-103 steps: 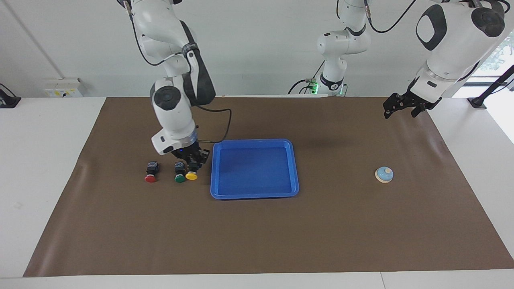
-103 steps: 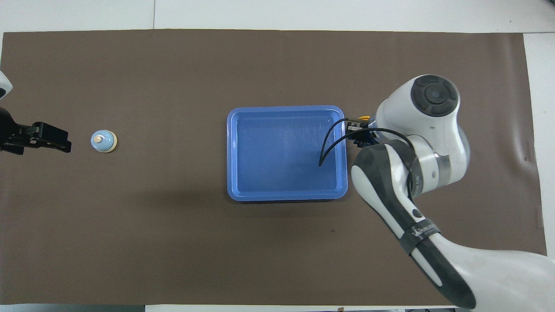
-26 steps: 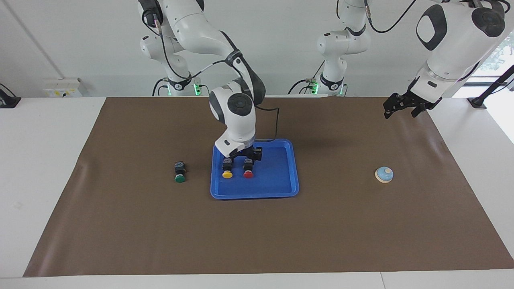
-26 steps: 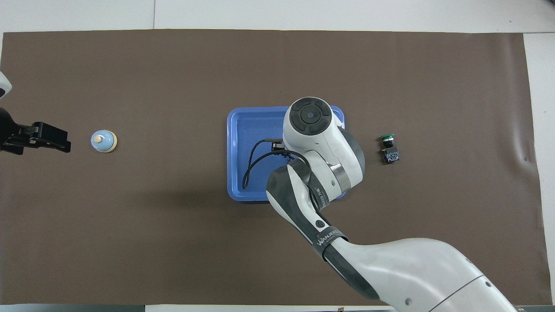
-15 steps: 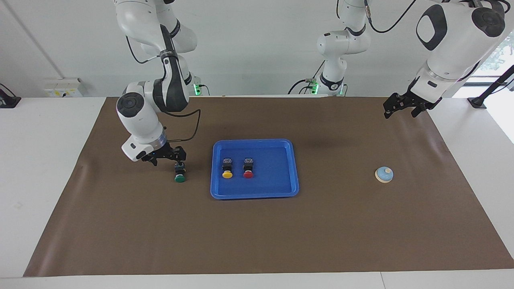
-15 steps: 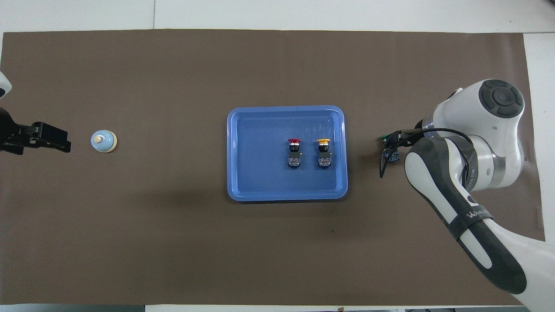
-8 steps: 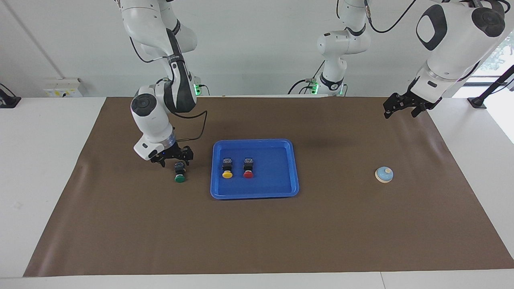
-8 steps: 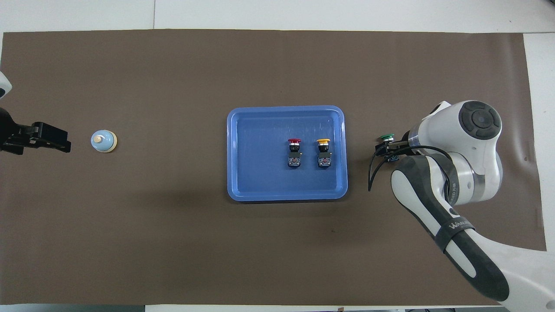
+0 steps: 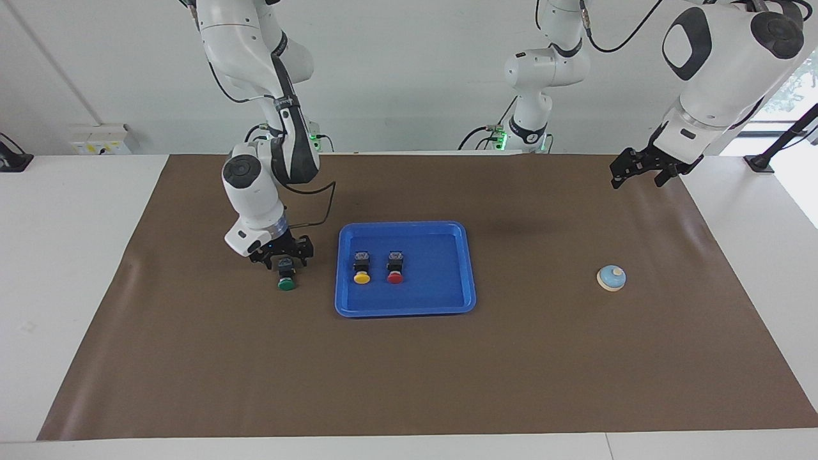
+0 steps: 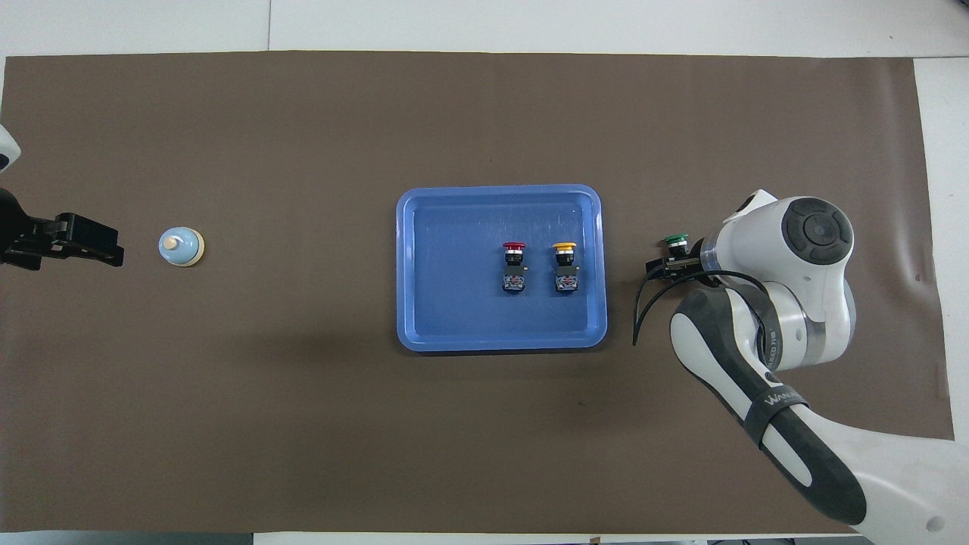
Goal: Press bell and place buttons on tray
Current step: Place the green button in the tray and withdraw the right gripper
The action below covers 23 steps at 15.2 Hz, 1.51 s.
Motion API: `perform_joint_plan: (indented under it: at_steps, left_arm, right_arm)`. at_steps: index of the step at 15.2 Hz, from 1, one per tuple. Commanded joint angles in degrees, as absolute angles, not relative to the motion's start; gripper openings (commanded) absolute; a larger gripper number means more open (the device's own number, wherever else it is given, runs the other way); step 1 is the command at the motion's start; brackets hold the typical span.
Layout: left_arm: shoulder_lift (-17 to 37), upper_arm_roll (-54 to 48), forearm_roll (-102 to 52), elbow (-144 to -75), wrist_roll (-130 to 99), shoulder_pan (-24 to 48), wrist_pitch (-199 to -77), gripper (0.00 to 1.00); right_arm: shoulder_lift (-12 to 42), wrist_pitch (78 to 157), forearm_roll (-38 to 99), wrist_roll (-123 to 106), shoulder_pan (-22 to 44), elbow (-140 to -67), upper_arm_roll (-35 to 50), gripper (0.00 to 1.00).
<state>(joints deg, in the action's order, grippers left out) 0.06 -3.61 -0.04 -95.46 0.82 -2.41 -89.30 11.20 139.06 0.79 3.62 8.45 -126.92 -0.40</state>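
My right hand (image 9: 285,259) straddling green button (image 9: 286,283) beside tray (image 9: 470,281), grip unclear to me, yellow (image 9: 362,277) and red (image 9: 395,277) inside tray, left hand (image 9: 641,172) waiting open, well away from tray

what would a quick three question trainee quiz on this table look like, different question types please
1. True or false: the green button already lies in the tray.
2. Which buttons lie in the tray? A) yellow and red B) green and red C) none
3. Fill in: the bell stands toward the ____ arm's end of the table.

Key:
1. False. It lies on the brown mat beside the tray, with the right gripper down at its black body.
2. A. The yellow button and the red button lie side by side in it.
3. Left. The left gripper waits in the air at that end, not touching the bell.
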Motion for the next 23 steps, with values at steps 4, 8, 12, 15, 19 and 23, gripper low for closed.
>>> perform_joint_plan:
  at_steps: [4, 8, 12, 15, 19, 23]
  left_arm:
    - [-0.79, -3.6, 0.35, -96.15, 0.44, -2.46, -90.09, 1.0]
    - [-0.79, -3.6, 0.35, -96.15, 0.44, -2.46, -90.0, 1.0]
    - [-0.79, -3.6, 0.35, -96.15, 0.44, -2.46, -90.0, 1.0]
    - [-0.79, -3.6, 0.35, -96.15, 0.44, -2.46, -90.0, 1.0]
    - [-0.79, -3.6, 0.35, -96.15, 0.44, -2.46, -90.0, 1.0]
    - [-0.79, -3.6, 0.35, -96.15, 0.44, -2.46, -90.0, 1.0]
  right_arm:
    - [10.11, 139.57, 1.23, 5.0, 8.17, -127.01, -0.26, 0.0]
    - [9.84, 130.74, 2.1, 10.78, 9.92, -119.13, 2.1, 0.0]
    - [12.48, 125.77, 2.55, 23.96, 19.57, -109.7, 2.2, 0.0]
    - [19.75, 124.19, 2.64, 36.69, 28.01, -100.66, 2.11, 0.0]
    - [25.74, 125.51, 2.37, 43.84, 33.82, -96.42, 2.11, 0.0]
    - [27.16, 128.76, 1.93, 46.32, 35.68, -96.68, 2.11, 0.0]
